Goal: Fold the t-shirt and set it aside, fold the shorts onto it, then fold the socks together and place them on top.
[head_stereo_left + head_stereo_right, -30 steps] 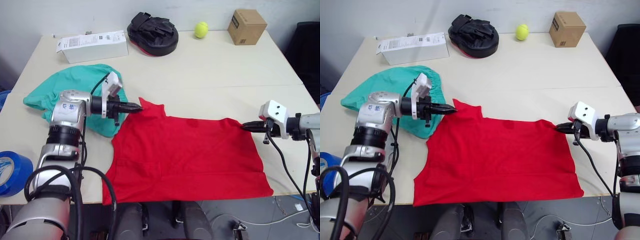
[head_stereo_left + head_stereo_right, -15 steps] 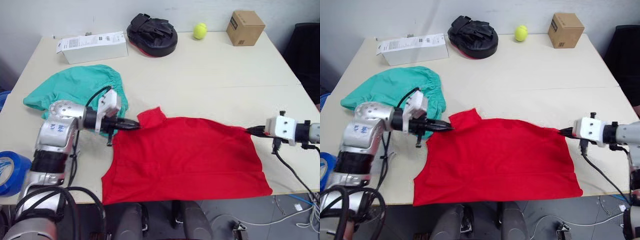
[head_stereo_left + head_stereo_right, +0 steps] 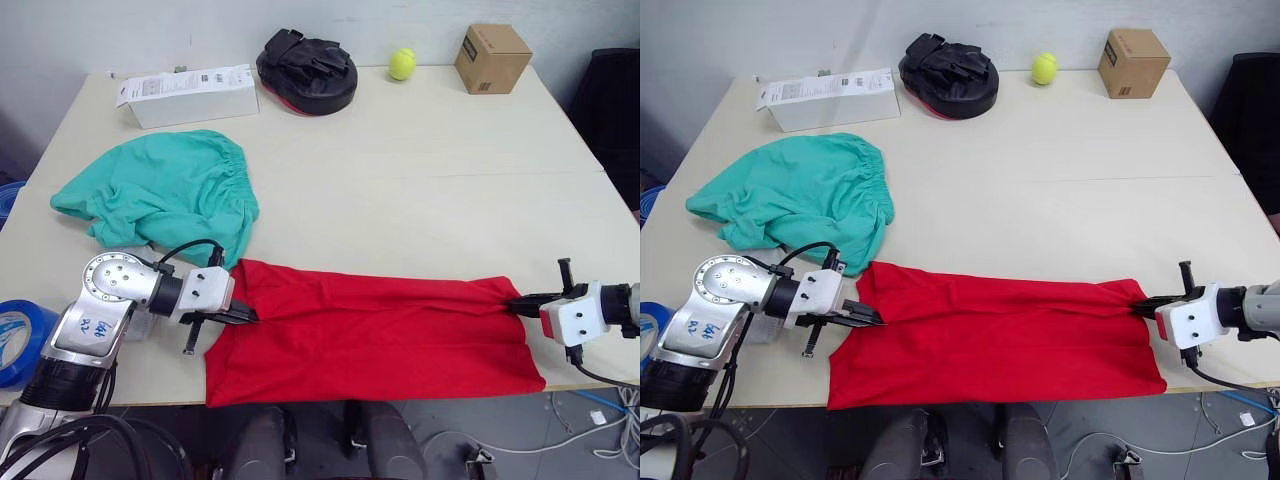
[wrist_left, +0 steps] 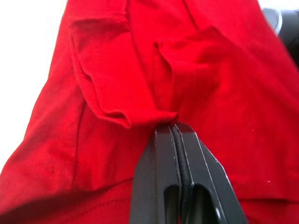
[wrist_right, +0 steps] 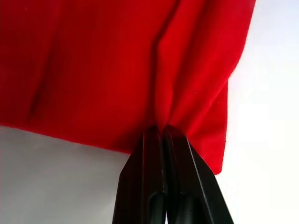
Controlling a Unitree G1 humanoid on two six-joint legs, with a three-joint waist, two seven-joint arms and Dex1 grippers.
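Shirt (image 3: 370,325) half-folded at table's 6 o'clock; left gripper (image 3: 243,315) and right gripper (image 3: 518,300) both clenched on its ends. Shorts (image 3: 165,190) at 9 o'clock untouched; socks pending.

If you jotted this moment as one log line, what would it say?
step: first shirt fold | left gripper: shut on t-shirt | right gripper: shut on t-shirt | shorts: unfolded, touching t-shirt corner
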